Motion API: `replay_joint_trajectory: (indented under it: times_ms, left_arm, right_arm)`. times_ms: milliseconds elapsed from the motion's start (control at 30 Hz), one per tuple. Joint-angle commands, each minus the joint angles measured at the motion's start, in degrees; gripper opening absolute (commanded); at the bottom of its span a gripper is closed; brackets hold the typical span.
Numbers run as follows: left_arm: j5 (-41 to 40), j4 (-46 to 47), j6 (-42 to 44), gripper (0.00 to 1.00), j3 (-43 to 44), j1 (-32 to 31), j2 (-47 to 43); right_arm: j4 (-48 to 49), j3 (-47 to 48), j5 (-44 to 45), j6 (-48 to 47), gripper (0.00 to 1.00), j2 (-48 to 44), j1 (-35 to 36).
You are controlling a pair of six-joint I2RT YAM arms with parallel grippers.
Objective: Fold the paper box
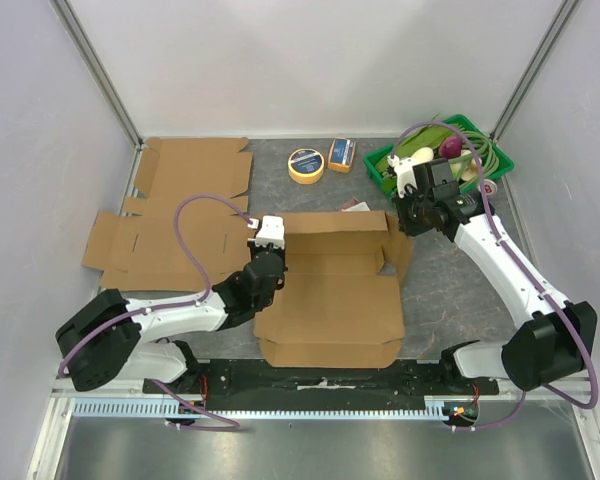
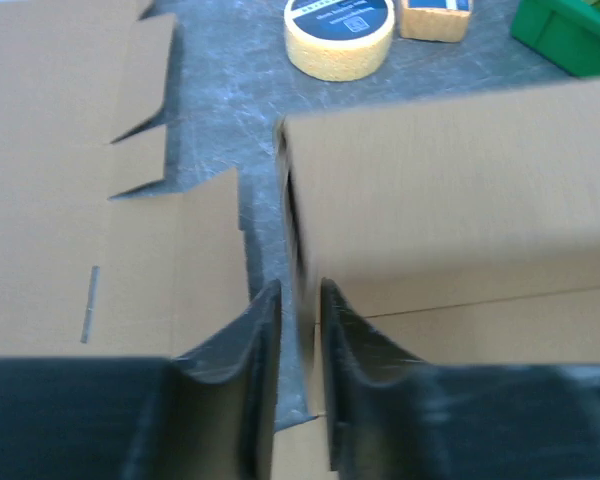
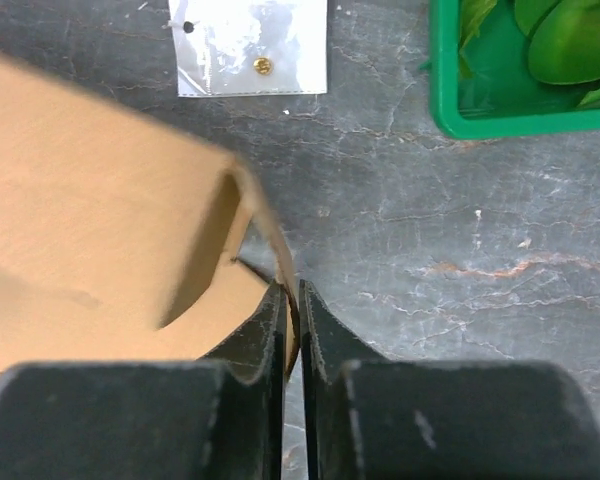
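The paper box [image 1: 330,300] lies half folded in the middle of the table, its back wall raised and its front flaps flat. My left gripper [image 1: 270,232] is at the box's left rear corner. In the left wrist view its fingers [image 2: 298,285] stand narrowly apart with the edge of the raised wall [image 2: 450,190] between them. My right gripper [image 1: 405,222] is at the box's right side. In the right wrist view it [image 3: 291,288] is shut on the curled right flap [image 3: 265,225], which bends upward from the box floor [image 3: 80,200].
Flat cardboard sheets [image 1: 170,220] lie at the left. A yellow tape roll [image 1: 306,165] and a small orange pack [image 1: 342,154] sit behind the box. At the back right is a green basket [image 1: 380,165]. A small plastic bag [image 3: 248,45] lies near the right flap.
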Motion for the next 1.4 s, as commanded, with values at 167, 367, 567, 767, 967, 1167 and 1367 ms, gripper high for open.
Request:
replay_joint_trajectory:
  times_ms: [167,367,567,767,967,1167,1367]
  left_arm:
    - [15.85,-15.87,-12.32,0.7,-0.26,-0.24,-19.02]
    - [26.92,-22.31,-18.38,0.63,-5.54,-0.32,-34.06]
    - [38.11,-8.89,-24.54,0.35,-8.27,-4.43,-21.7]
    - [35.22,7.03,-19.19,0.2,-1.07,-14.12,0.42]
    - [32.67,15.65,-11.82,0.09,5.52,-18.86,14.08]
    - [24.59,24.07,-2.24,0.07,7.99,-23.35,24.8]
    - [22.82,26.57,-3.27,0.21,13.6,-23.79,35.0]
  right_arm:
    - [3.75,-2.78,1.75,2.34,0.03,-3.95,2.76]
    - [2.87,-2.35,3.51,4.27,0.01,-3.34,4.43]
    - [2.61,-1.73,3.43,7.17,0.01,-2.64,4.96]
    - [-1.52,-1.47,7.98,9.72,0.4,-2.55,5.05]
    - [-2.32,-3.92,8.44,10.78,0.34,-3.25,4.87]
    - [-3.19,-0.96,5.9,14.11,0.14,-2.37,4.87]
    - [-7.41,2.14,4.13,16.14,0.1,-0.26,4.87]
